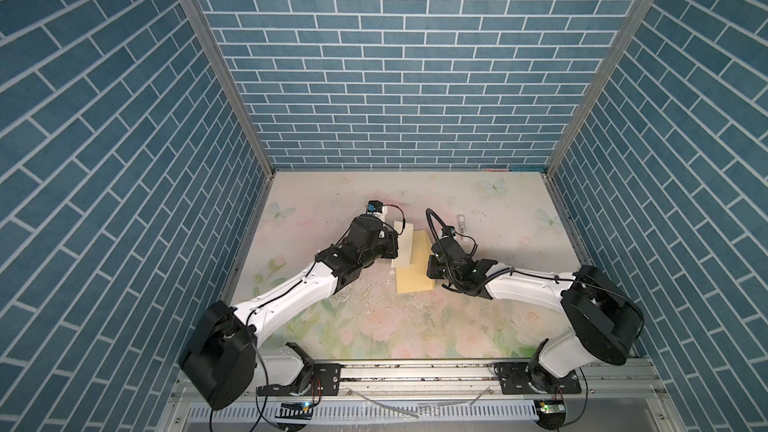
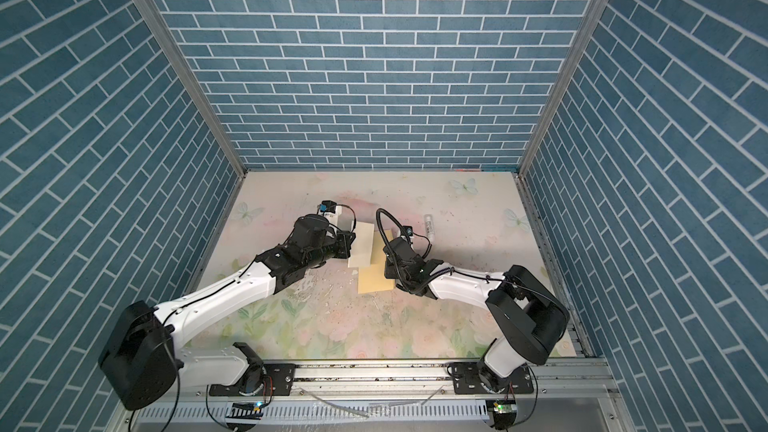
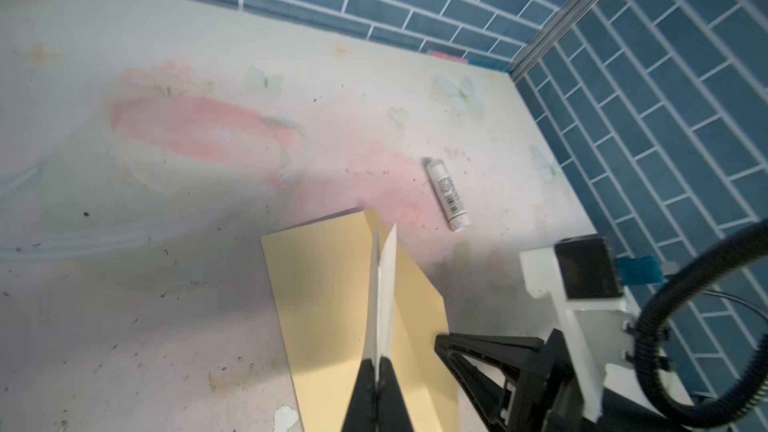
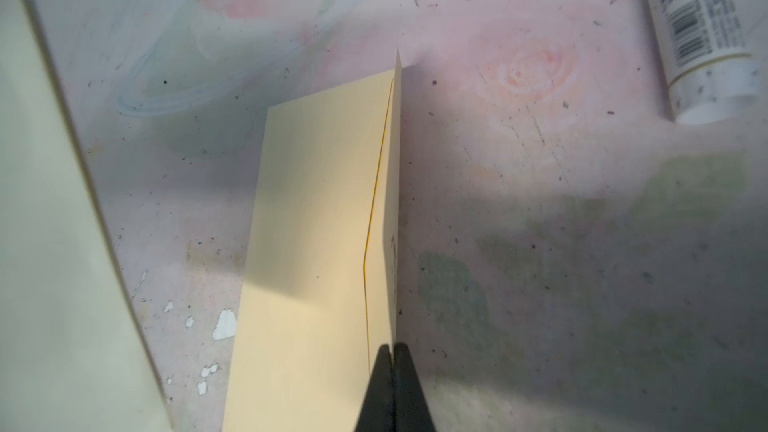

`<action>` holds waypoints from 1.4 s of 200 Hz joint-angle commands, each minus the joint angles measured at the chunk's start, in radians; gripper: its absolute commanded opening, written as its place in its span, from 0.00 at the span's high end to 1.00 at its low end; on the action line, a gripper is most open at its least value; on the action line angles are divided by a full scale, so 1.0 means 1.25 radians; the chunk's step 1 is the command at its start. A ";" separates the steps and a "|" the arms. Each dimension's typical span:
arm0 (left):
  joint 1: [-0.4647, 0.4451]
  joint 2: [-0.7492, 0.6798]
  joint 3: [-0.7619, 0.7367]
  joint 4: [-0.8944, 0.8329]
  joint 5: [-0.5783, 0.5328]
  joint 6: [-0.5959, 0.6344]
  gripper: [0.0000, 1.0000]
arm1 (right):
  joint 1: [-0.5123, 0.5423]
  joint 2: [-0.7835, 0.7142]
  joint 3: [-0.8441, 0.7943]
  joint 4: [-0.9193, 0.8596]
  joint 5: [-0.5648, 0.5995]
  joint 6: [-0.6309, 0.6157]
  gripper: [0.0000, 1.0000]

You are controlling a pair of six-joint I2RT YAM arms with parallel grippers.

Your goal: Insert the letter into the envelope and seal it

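The letter (image 3: 384, 284), a folded cream sheet, stands on edge in my left gripper (image 3: 377, 361), which is shut on it. In both top views the letter (image 1: 402, 249) hangs just over the left part of the yellow-tan envelope (image 1: 413, 280). The envelope's body (image 4: 311, 243) lies flat on the table. Its triangular flap (image 4: 388, 201) is lifted upright, and my right gripper (image 4: 392, 347) is shut on the flap's edge. The two grippers face each other across the envelope, the right gripper (image 1: 432, 270) at its right side. The letter's edges show.
A white glue stick (image 1: 462, 224) lies on the floral table top (image 1: 374, 326) behind the right gripper, also visible from the wrist as the glue stick (image 4: 706, 35). Blue brick walls close in three sides. Paint chips and specks dot the table near the envelope.
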 commanded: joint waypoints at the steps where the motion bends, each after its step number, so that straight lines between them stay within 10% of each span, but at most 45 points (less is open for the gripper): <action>1: -0.014 0.029 -0.013 0.027 -0.036 0.001 1.00 | -0.005 0.025 -0.019 0.040 -0.016 0.047 1.00; 36: -0.015 0.081 -0.023 0.020 -0.074 0.010 1.00 | -0.007 0.056 -0.013 0.046 -0.033 0.049 1.00; 144: -0.016 0.144 -0.022 -0.026 -0.131 0.028 1.00 | -0.032 0.029 0.108 -0.092 -0.011 -0.045 0.50; 280: -0.016 0.164 -0.020 -0.022 -0.129 0.031 1.00 | -0.069 0.089 0.204 -0.185 -0.005 -0.120 0.44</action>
